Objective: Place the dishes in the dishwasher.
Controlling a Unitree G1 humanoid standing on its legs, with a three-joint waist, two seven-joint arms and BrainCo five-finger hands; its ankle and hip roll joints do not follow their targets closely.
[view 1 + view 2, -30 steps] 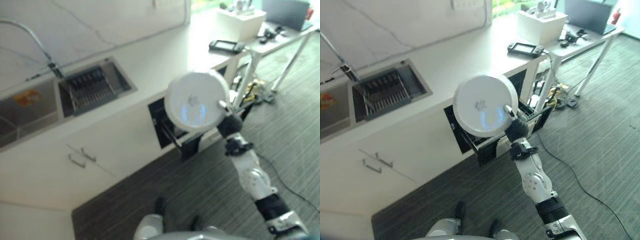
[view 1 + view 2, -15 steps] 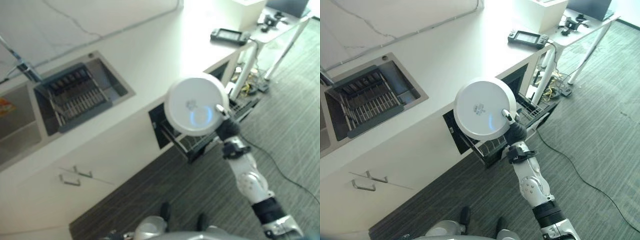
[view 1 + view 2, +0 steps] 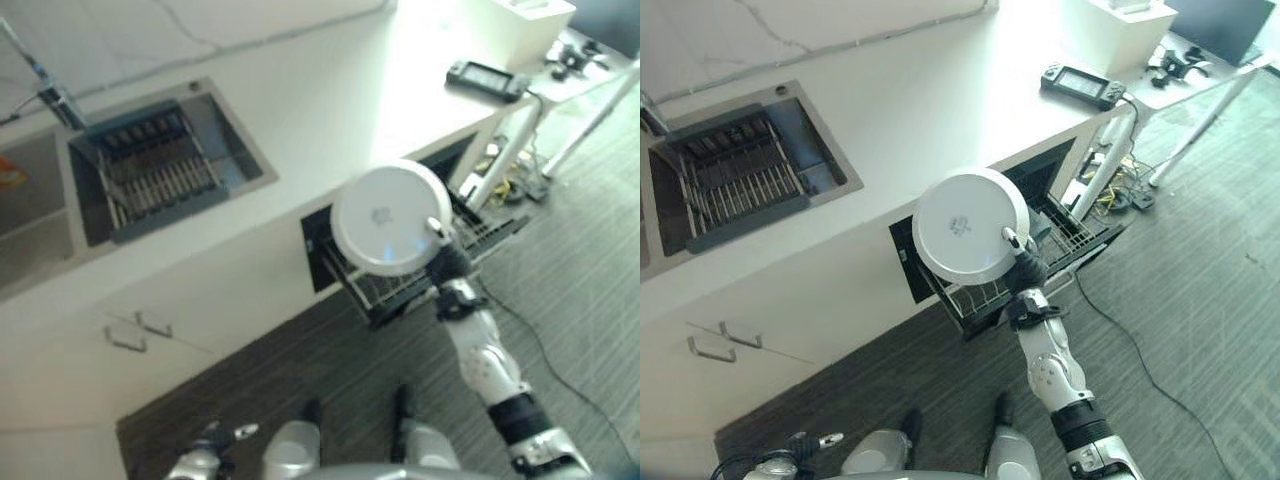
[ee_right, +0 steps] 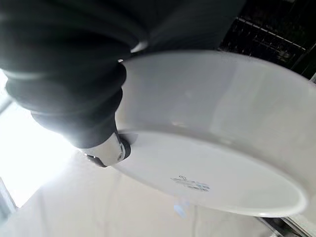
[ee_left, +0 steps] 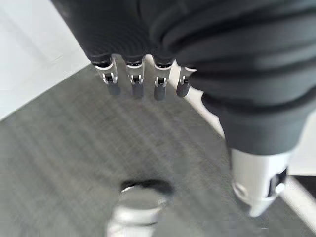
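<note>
A white round plate (image 3: 970, 225) is held up on edge with its underside toward me, my right hand (image 3: 1026, 268) shut on its rim. In the right wrist view the plate (image 4: 212, 148) spans the picture and the thumb (image 4: 111, 149) presses against its underside. Plate and hand hover just above the pulled-out wire rack (image 3: 1072, 238) of the open dishwasher (image 3: 908, 262) under the counter. My left hand (image 3: 203, 462) hangs low at the lower left over the grey floor, its fingers (image 5: 134, 81) relaxed and holding nothing.
A sink with a dark dish rack (image 3: 735, 185) is set in the white countertop (image 3: 920, 100) at the left. A black handheld device (image 3: 1083, 83) lies at the counter's far end. White table legs (image 3: 1110, 165) and cables stand right of the dishwasher. Cabinet handles (image 3: 710, 345) show lower left.
The whole view has shifted, so the camera moved. The plate stays in my right hand, a little lower over the rack. My left hand has come into view at the lower left.
</note>
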